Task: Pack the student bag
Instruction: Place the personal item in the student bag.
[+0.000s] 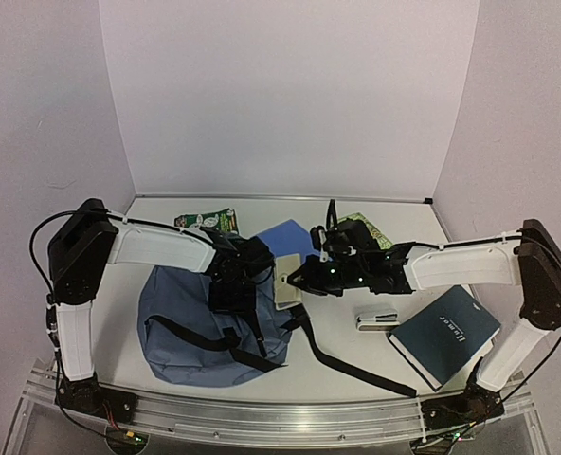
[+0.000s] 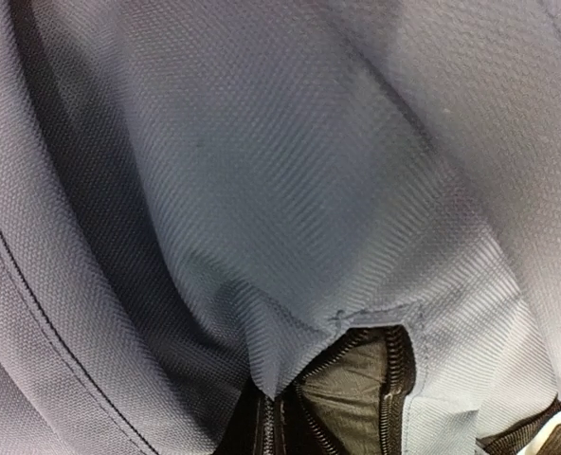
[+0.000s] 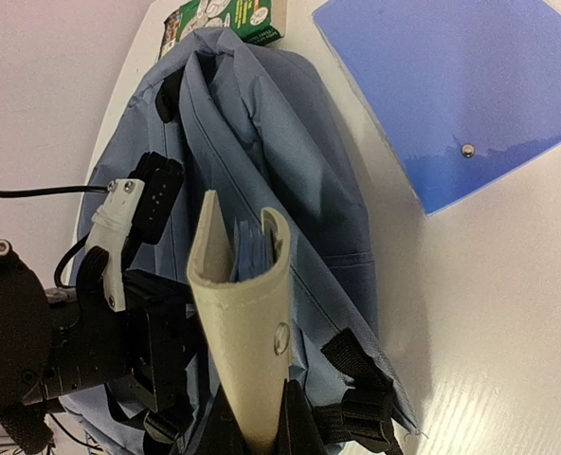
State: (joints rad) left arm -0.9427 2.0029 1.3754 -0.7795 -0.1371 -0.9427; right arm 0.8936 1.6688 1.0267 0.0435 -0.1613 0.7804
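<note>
The big slate-blue cloth backpack (image 1: 181, 336) lies flat, near left on the white table (image 1: 408, 226), its long way running from the green packet (image 3: 228, 17) at the back toward the front edge. The left gripper (image 1: 231, 289) is shut against its cloth; only its wrist view shows an open zip (image 2: 394, 379). The right gripper (image 1: 299, 278) pinches a cream snap folder (image 3: 247, 313) beside the backpack.

You can read at most one word here. The dark teal book (image 1: 444, 336) on the desk (image 1: 337, 365) has one line of pale lettering across its cover, but it is small and blurred; it looks like 'Homer'. The green packet (image 1: 205, 221) at the far edge carries white printed shapes and cartoon-like figures, seen closer from the right wrist (image 3: 226, 19). Any wording on it is too blurred for you to read.
</note>
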